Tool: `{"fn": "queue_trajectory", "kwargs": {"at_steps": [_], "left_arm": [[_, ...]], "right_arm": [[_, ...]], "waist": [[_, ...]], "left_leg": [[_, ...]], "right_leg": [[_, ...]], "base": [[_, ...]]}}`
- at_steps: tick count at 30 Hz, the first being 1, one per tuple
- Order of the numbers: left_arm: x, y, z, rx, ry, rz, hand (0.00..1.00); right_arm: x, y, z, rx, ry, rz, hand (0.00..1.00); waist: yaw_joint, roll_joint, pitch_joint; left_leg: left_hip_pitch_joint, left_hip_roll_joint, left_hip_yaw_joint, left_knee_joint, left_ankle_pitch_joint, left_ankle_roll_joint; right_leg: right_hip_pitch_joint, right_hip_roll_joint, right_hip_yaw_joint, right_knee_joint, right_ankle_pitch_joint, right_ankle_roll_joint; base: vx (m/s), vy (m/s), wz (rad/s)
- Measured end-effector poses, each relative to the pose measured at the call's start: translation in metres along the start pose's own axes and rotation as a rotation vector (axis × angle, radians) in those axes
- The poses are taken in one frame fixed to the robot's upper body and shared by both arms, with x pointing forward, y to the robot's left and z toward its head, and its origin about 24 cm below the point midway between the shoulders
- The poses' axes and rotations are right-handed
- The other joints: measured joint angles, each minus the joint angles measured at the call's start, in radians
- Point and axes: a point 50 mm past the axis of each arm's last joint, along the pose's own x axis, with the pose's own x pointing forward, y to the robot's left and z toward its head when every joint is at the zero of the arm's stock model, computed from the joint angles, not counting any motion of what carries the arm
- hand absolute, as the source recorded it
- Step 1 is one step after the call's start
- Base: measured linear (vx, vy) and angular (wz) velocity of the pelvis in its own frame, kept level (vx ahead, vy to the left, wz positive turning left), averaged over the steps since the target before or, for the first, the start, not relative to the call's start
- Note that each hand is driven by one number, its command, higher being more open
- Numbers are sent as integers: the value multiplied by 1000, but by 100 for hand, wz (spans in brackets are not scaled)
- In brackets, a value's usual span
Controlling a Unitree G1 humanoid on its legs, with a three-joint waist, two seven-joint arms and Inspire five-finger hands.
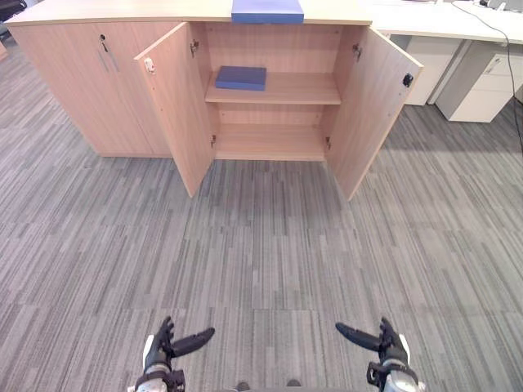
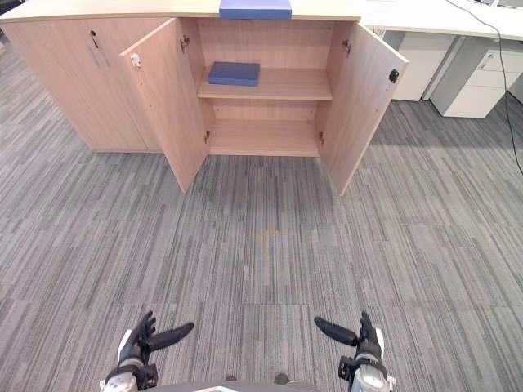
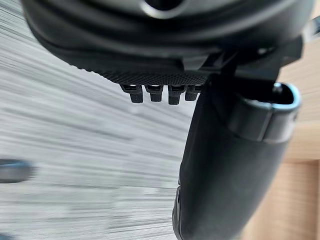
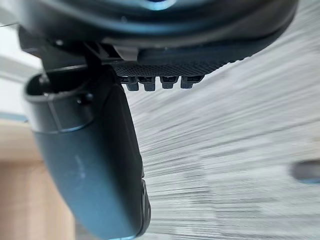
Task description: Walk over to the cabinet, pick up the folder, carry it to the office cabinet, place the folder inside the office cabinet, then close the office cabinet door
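A blue folder (image 1: pixel 267 11) lies on top of the wooden office cabinet (image 1: pixel 274 140), at its front edge. A second blue folder (image 1: pixel 241 77) lies flat on the left part of the middle shelf inside. Both cabinet doors stand wide open, the left door (image 1: pixel 176 106) and the right door (image 1: pixel 372 106) swung out toward me. My left hand (image 1: pixel 163 347) and right hand (image 1: pixel 386 343) hang low near me, far from the cabinet. Both are open and hold nothing. In the wrist views, the left hand (image 3: pixel 225 165) and the right hand (image 4: pixel 95 165) show above grey carpet.
Left of the open section is a shut cabinet door with a metal handle (image 1: pixel 105 53). White desks and a drawer unit (image 1: pixel 482 82) stand at the right, close to the right door. Striped grey carpet (image 1: pixel 261 245) stretches between me and the cabinet.
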Motion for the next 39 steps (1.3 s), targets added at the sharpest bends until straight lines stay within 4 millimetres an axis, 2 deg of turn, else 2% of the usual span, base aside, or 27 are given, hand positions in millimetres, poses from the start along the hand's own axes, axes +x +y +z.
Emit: {"fn": "queue_trajectory", "kwargs": {"at_steps": [4, 9, 14, 16, 20, 23, 24, 25, 27, 29, 31, 32, 33, 34, 35, 36, 37, 38, 39], "left_arm": [[-1, -3, 2, -15, -17, -12, 100], [-8, -3, -3, -17, -15, -23, 100], [-9, -8, 5, -36, -51, -42, 100], [-9, -12, 6, -55, -60, -44, 100], [-10, -18, 6, -88, -60, -47, 100], [-12, -15, 3, -92, -51, -32, 100], [-13, -14, 1, -91, -46, -30, 100], [-13, -13, 1, -88, -45, -25, 100], [-12, -8, 3, -70, -51, -20, 100], [-11, -4, 6, -55, -56, -6, 100], [-6, -7, 13, -45, -76, -10, 100], [-2, -10, 21, -48, -97, -21, 100], [2, -16, 29, -57, -119, -30, 100], [4, -20, 35, -57, -136, -40, 100], [6, -20, 39, -55, -148, -42, 100], [5, -20, 36, -56, -141, -41, 100], [6, -26, 35, -72, -131, -49, 100], [8, -32, 37, -78, -136, -65, 100], [8, -37, 38, -75, -139, -83, 100]], "right_arm": [[2, 8, 13, -65, -56, 47, 100], [0, 13, 12, -116, -61, 74, 100], [2, 14, 22, -115, -100, 75, 100], [4, 16, 29, -129, -121, 82, 100], [8, 16, 39, -128, -149, 67, 100], [10, 13, 37, -127, -131, 50, 100], [10, 10, 33, -125, -115, 41, 100], [10, 10, 31, -116, -106, 38, 100], [7, 10, 25, -116, -89, 42, 100], [6, 9, 21, -102, -74, 42, 100], [7, 11, 25, -110, -85, 48, 100], [8, 12, 28, -112, -96, 51, 100], [10, 12, 33, -120, -109, 54, 100], [10, 13, 35, -128, -116, 60, 100], [9, 15, 34, -134, -120, 68, 100], [7, 14, 31, -143, -115, 72, 100], [9, 12, 34, -150, -120, 66, 100], [13, 18, 46, -139, -152, 73, 100], [12, 19, 50, -134, -167, 77, 100]], "waist": [[-2, -1, 18], [-6, 3, 23], [0, 5, 49], [7, 11, 53], [8, 35, 69], [12, 41, 74], [10, 40, 75], [7, 42, 85], [1, 34, 100], [-4, 35, 111], [-13, 45, 133], [-20, 59, 143], [-24, 81, 155], [-26, 81, 162], [-26, 69, 165], [-36, 52, 160], [-39, 81, 165], [-58, 96, 172], [-59, 93, 174]], "left_leg": [[14, 0, 4, -14, -5, -8], [25, 0, 12, -13, -12, -18], [1, 1, 32, 43, -42, -46], [-51, 5, 54, 112, -77, -35], [-126, 15, 75, 215, -141, 10], [-153, 11, 98, 283, -203, 32], [-143, -1, 100, 291, -230, 57], [-128, -7, 96, 290, -240, 64], [-96, -19, 71, 290, -253, 81], [-46, -20, 34, 274, -275, 94], [-8, -3, 10, 252, -275, 80], [18, 22, -20, 221, -276, 72], [54, 57, -45, 178, -273, 51], [82, 73, -55, 151, -268, 26], [114, 76, -63, 141, -277, 1], [161, 77, -76, 142, -304, -44], [176, 100, -80, 152, -310, -57], [143, 128, -77, 221, -271, -123], [125, 129, -66, 291, -217, -135]], "right_leg": [[12, -1, -2, -11, 0, 0], [22, -1, 0, -12, 0, 1], [14, -5, 19, 0, -2, 4], [-15, -6, 35, 5, -5, 9], [-68, -3, 57, 46, -31, 31], [-147, -17, 70, 221, -125, 54], [-197, -33, 62, 349, -167, 68], [-267, -50, 32, 515, -171, 67], [-349, -77, -6, 703, -183, 51], [-405, -100, -69, 708, -229, 37], [-437, -98, -122, 614, -227, 35], [-477, -80, -156, 519, -203, 32], [-516, -48, -180, 401, -135, 30], [-533, -29, -180, 298, -60, 25], [-536, -17, -169, 190, 35, 16], [-529, -24, -148, 150, 241, -38], [-534, -8, -167, 205, 233, -58], [-557, -7, -185, 293, 165, -80], [-548, -11, -191, 332, 113, -80]], "base": [[38, 17, 1], [25, 0, -2], [-17, -7, -8], [-44, -12, -25], [-28, 22, -19], [-20, 65, -17], [40, 97, -7], [72, 98, 3], [195, 73, 29], [327, 44, 43], [420, -18, 48], [604, -79, 68], [543, -93, 74], [625, -132, 61], [697, -177, 61], [735, -203, 47], [679, -201, 41], [508, -162, 20], [755, -267, 25]]}}
